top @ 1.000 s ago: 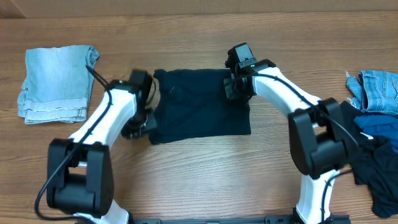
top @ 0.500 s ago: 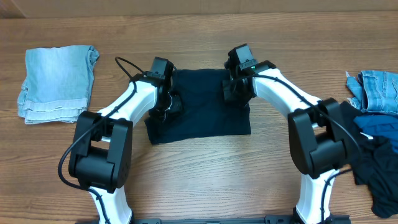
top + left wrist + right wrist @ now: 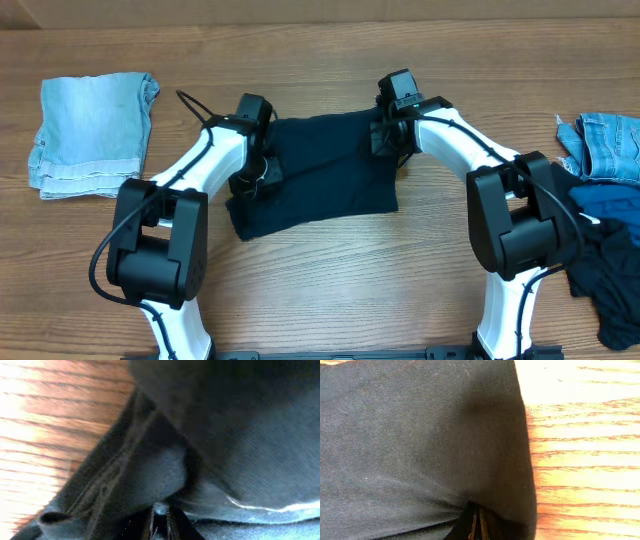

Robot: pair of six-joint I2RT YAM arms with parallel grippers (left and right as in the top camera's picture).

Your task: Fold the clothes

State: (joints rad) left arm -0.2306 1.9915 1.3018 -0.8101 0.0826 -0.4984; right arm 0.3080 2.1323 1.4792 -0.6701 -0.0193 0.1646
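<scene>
A dark navy garment point(image 3: 325, 175) lies folded and slightly skewed at the table's middle. My left gripper point(image 3: 258, 170) sits at its left edge. In the left wrist view that gripper point(image 3: 160, 519) is slightly open around a pinch of the navy cloth point(image 3: 235, 435), with a seamed hem running beside it. My right gripper point(image 3: 386, 140) is at the garment's upper right corner. In the right wrist view it point(image 3: 477, 524) is shut on the dark fabric point(image 3: 420, 435) near its right edge. A folded light-blue denim piece point(image 3: 93, 132) rests at the far left.
At the right edge lies a heap of unfolded clothes: faded denim point(image 3: 605, 145) above, blue and black fabric point(image 3: 610, 265) below. Bare wooden table point(image 3: 320, 60) stretches behind the garment and in front of it point(image 3: 330, 290).
My left gripper has come in from the garment's lower left onto its left edge. The right gripper has shifted slightly right. The navy garment now lies skewed, its left side lower.
</scene>
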